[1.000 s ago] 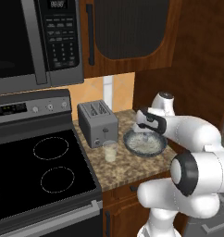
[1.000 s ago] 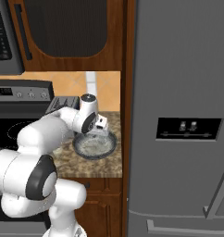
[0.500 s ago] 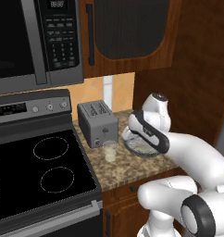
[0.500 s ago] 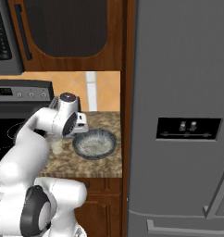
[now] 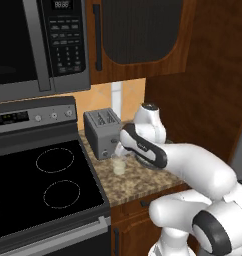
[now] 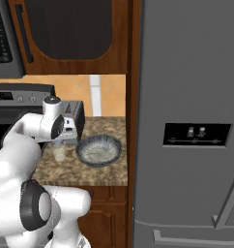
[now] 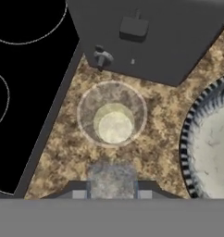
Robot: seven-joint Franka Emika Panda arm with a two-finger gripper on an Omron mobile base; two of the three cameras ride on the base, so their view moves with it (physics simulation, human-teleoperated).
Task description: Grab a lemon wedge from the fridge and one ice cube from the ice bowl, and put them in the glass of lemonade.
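glass of lemonade (image 7: 112, 114) directly beneath gripper (image 7: 111, 194).

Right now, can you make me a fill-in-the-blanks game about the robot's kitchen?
1. The glass of lemonade stands on the counter right in front of the silver ____.
2. The ice bowl sits between the glass and the tall grey ____.
3. The fridge doors are ____.

Missing words: toaster; fridge; closed

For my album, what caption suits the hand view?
Looking straight down on the glass of lemonade, with the toaster above it and the ice bowl at the right edge.
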